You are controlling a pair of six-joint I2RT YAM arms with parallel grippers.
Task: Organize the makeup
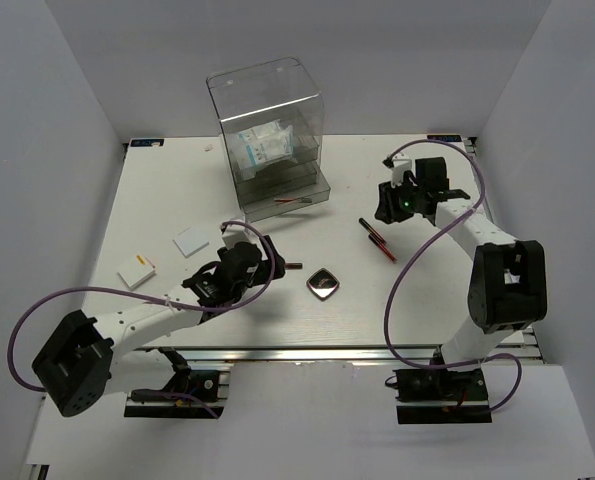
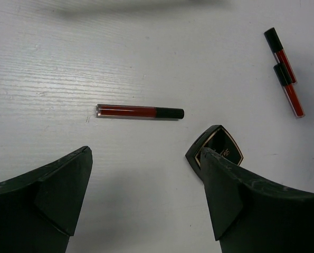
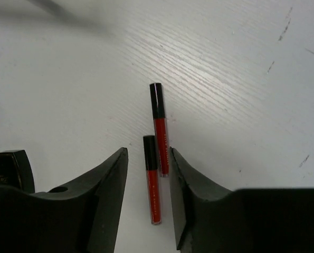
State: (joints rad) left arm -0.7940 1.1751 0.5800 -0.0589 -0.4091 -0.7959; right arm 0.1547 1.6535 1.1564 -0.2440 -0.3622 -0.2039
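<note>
Two dark-red sticks (image 1: 377,238) lie side by side on the table right of centre. My right gripper (image 1: 387,205) hovers over them, open with a narrow gap; in the right wrist view (image 3: 148,153) the nearer stick (image 3: 152,179) lies between the fingers and the other stick (image 3: 159,129) beside it. A third red stick (image 2: 140,112) lies ahead of my open, empty left gripper (image 2: 145,153), which also shows in the top view (image 1: 272,262). The dark compact (image 1: 323,284) lies by the left gripper's right finger (image 2: 220,150). White packets with blue print (image 1: 260,150) sit inside the clear box.
The tall clear acrylic drawer box (image 1: 267,100) stands at the back centre, with a red stick (image 1: 295,200) in its open bottom drawer. Two flat white squares (image 1: 190,241) (image 1: 137,270) lie at the left. White walls close in the table on three sides.
</note>
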